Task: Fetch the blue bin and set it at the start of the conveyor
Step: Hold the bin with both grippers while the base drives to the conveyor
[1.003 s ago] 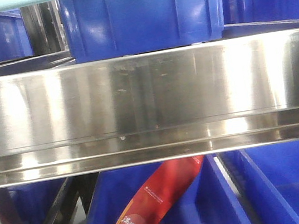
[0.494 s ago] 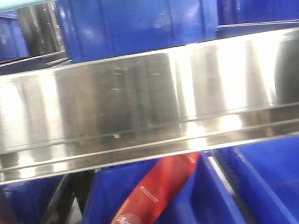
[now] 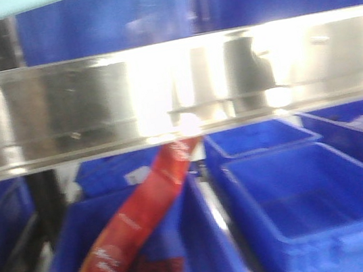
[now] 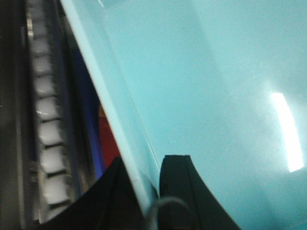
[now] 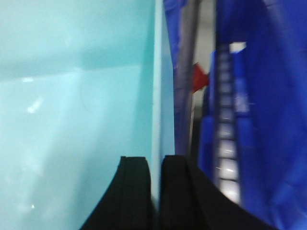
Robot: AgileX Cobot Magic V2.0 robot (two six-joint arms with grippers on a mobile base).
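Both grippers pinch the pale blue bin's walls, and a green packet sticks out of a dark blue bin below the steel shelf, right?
The packet is red, not green; the front-facing view shows it. The left gripper and right gripper do pinch the walls of the pale blue bin.

One blue bin (image 4: 206, 96), one red packet (image 3: 139, 217), two end effectors (image 4: 149, 191) (image 5: 156, 191).

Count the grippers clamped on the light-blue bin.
2. The left gripper straddles one wall of the blue bin, a finger on each side; the right gripper straddles a wall likewise. Both look shut on it.
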